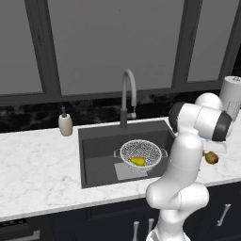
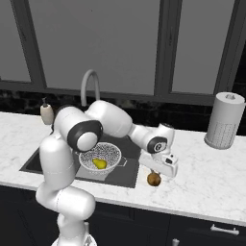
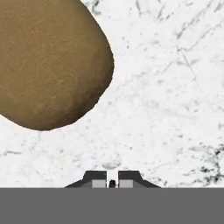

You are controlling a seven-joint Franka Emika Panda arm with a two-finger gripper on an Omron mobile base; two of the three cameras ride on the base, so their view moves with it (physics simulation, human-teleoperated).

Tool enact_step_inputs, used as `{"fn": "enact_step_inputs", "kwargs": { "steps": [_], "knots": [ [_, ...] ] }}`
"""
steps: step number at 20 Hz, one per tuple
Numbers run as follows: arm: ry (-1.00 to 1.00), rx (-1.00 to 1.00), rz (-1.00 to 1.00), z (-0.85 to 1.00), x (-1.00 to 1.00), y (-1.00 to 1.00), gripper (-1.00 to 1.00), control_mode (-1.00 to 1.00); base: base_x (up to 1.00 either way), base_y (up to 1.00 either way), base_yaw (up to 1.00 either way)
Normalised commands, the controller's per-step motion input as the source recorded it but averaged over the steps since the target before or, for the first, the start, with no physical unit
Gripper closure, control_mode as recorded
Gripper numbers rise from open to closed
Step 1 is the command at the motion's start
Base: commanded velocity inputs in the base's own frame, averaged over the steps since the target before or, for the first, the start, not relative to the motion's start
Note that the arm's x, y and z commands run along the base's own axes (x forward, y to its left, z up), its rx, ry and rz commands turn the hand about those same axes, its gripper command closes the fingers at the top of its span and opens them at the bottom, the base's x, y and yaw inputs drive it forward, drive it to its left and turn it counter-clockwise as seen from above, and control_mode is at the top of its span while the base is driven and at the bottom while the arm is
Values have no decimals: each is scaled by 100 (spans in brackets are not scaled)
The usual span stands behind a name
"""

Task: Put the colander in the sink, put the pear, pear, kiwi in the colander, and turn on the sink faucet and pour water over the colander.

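I see a dull brown kiwi with a fine speckled skin, lying on a white counter veined in grey. My sink is dark grey with a paler grey square on its floor. The colander is white-silver, dotted all over with small holes, and the pear inside it is yellow. The faucet is grey with a dark lower stem. The soap bottle is beige. My gripper fingertips are dark with lighter grey pads.

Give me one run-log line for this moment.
colander in sink | one pear inside | kiwi on counter | gripper shut beside kiwi, not gripping it
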Motion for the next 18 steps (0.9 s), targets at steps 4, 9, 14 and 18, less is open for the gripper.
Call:
{"fn": "enact_step_inputs", "kwargs": {
  "steps": [4, 9, 14, 18],
  "knots": [
    [0, 12, -3, 16, -12, 0, 100, -100, 0, 0, 0],
    [0, 13, -8, 18, 0, -4, 100, -100, 0, 0, 0],
    [0, 18, -12, 38, 0, -14, 100, -100, 0, 0, 0],
    [1, 23, -17, 66, 0, -20, 100, -100, 0, 0, 0]
  ]
}}
